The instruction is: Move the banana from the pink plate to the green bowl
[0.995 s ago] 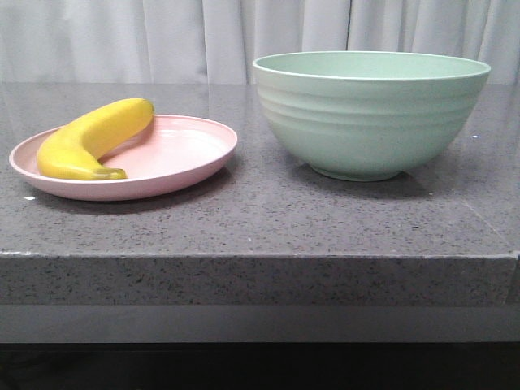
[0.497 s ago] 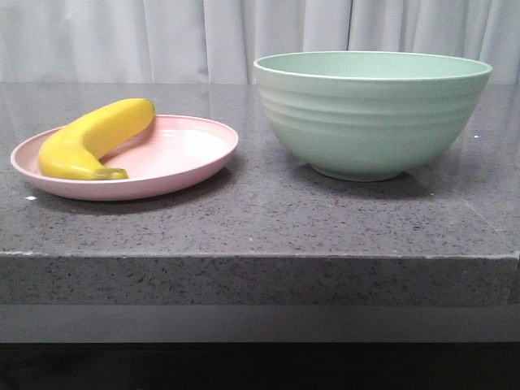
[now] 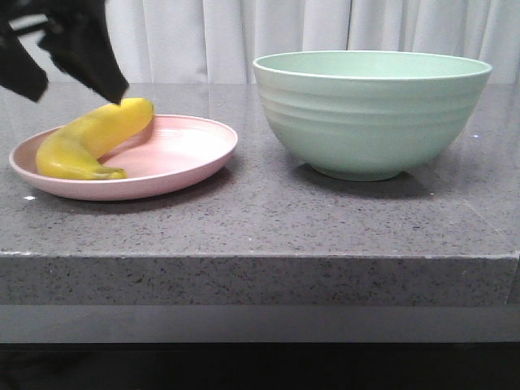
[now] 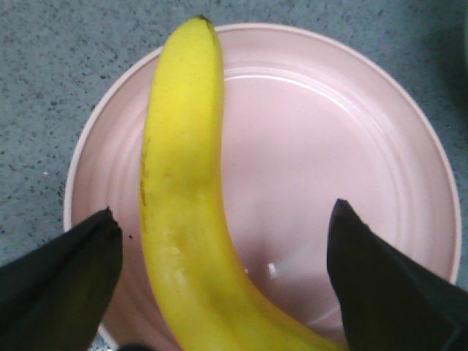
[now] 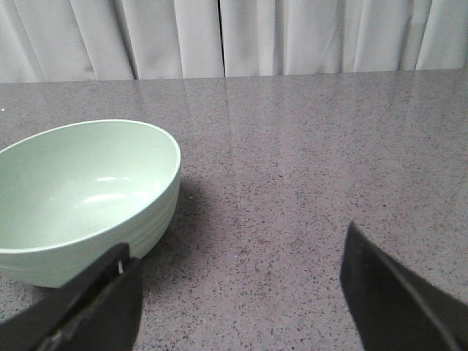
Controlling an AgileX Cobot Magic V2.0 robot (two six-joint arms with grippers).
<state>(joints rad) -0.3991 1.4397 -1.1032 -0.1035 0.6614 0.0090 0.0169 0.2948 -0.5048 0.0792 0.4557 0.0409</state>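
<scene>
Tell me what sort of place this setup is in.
Probably a staged test bench, not a home kitchen: a speckled grey stone countertop, plain white curtains behind, and only a pink plate, banana and green bowl.

Left gripper blurred, cut off at frame top; banana stem end seemingly cropped.

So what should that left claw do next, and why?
Probably lower straight down around the banana. The left claw hangs open above it, one finger on each side, not touching. The banana lies on the pink plate, and the green bowl is empty.
</scene>
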